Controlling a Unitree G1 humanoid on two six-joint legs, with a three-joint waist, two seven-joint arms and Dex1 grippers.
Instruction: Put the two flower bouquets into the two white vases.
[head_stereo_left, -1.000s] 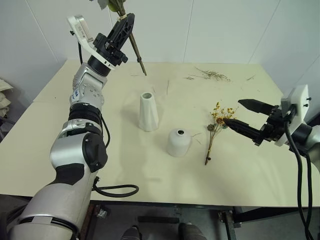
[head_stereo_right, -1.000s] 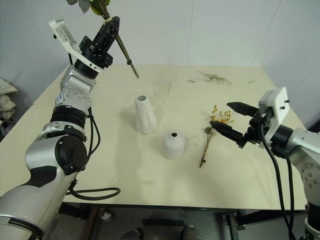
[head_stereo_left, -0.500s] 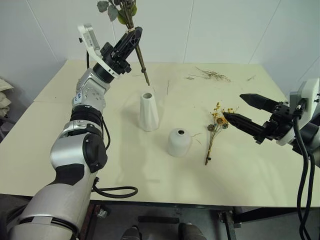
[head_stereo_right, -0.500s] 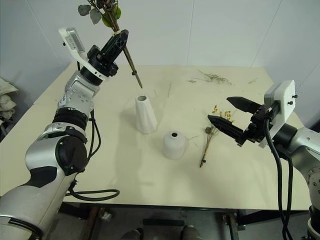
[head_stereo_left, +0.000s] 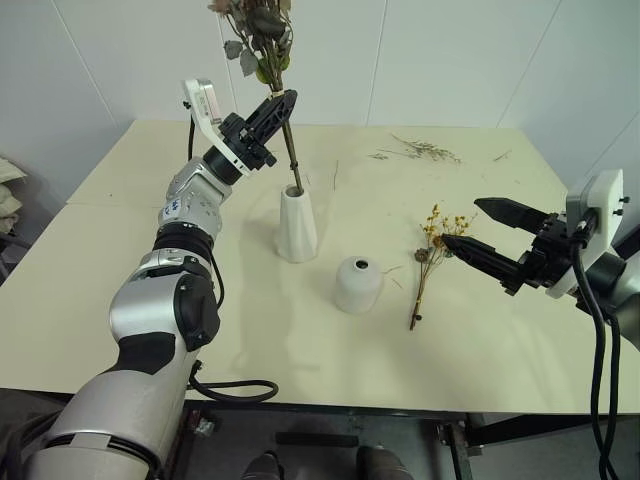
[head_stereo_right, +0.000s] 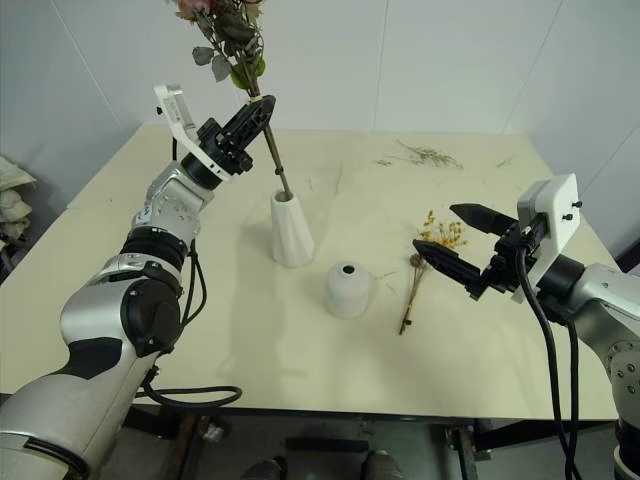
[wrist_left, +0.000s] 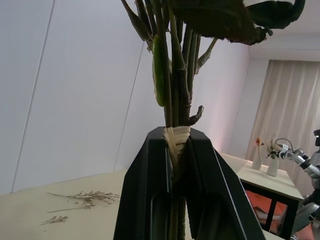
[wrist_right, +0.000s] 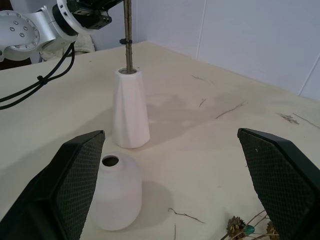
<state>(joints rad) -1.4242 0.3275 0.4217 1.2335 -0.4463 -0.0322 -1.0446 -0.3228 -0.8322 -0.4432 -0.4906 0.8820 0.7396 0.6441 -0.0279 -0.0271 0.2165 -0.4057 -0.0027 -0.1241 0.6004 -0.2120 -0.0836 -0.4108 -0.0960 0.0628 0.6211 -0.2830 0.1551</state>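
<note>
At tall vase (head_stereo_left: 296, 224) mouth: my left fingers (head_stereo_left: 277, 110) clenched on rose bunch (head_stereo_left: 262, 30), stem tip entering; next lower straight, release. Right fingers (head_stereo_left: 488, 231) spread, empty.

A wide, pale cream matte table (head_stereo_left: 300, 350) fills the scene. Loose thin dried twigs (head_stereo_left: 420, 150) lie scattered toward one o'clock near its far edge, before a plain white panelled wall (head_stereo_left: 440, 60).

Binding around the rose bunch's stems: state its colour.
Pale straw-coloured binding, clearest in the left wrist view.
</note>
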